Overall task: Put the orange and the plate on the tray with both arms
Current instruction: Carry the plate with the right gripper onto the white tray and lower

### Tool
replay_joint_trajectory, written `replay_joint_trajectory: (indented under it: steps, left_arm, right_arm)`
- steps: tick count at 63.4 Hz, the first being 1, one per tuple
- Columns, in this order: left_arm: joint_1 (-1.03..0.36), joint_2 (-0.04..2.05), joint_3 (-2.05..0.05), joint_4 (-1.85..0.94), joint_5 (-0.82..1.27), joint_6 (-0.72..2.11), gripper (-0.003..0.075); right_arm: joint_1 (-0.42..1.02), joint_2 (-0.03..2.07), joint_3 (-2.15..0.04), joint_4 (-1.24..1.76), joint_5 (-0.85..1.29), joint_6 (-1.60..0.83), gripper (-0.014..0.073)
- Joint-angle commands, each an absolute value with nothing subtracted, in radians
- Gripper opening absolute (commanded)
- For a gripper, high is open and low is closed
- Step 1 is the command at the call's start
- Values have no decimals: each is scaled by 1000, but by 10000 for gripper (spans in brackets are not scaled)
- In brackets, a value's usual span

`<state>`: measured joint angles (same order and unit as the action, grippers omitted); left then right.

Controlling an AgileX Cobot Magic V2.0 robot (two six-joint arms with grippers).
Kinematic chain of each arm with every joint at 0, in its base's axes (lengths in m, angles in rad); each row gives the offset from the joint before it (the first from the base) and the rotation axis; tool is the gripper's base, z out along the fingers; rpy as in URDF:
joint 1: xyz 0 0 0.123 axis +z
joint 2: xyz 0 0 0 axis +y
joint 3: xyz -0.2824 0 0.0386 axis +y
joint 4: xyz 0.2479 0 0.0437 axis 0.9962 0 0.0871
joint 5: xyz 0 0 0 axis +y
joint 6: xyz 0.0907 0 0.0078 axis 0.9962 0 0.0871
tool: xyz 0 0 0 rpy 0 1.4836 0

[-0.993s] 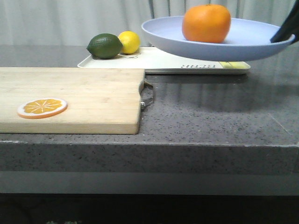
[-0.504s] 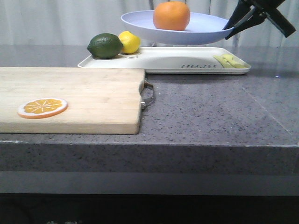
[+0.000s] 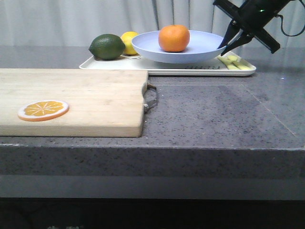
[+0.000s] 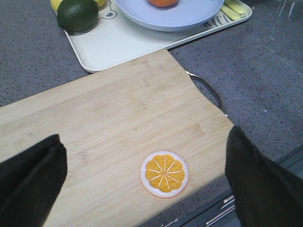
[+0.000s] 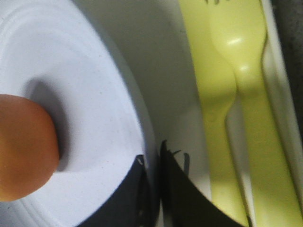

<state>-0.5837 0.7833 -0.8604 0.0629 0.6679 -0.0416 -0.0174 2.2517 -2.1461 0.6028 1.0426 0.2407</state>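
The pale blue plate (image 3: 200, 51) carries the orange (image 3: 174, 38) and is low over the right half of the cream tray (image 3: 157, 65); I cannot tell if it rests on it. My right gripper (image 3: 224, 46) is shut on the plate's right rim. The right wrist view shows its jaws (image 5: 154, 163) pinching the rim, with the plate (image 5: 94, 94), the orange (image 5: 23, 146) and the tray (image 5: 175, 71). My left gripper (image 4: 144, 135) is open and empty above the cutting board. Its view also shows the plate (image 4: 189, 16), the orange (image 4: 163, 2) and the tray (image 4: 118, 45).
A wooden cutting board (image 3: 71, 95) with a metal handle lies front left, with an orange slice (image 3: 43, 109) on it. A green lime (image 3: 107, 46) and a yellow lemon (image 3: 131, 42) sit on the tray's left end. Yellow-green cutlery (image 3: 233, 62) lies at its right end.
My right gripper has carried the plate with the orange away from the camera and down, from high in front of the tray to low over it. The left arm has not visibly moved.
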Motion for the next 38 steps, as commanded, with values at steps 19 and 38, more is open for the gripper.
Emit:
replay_joint_trajectory:
  steps: [19,38]
  left_arm:
    - [-580,779,-887,60,592,-49,654]
    - [-580,779,-887,63,592,-49,654]
  right_arm:
    - [-17,2190,-2189,660,1017,244,-44]
    - [-17,2204,-2189,653,1031,246,115]
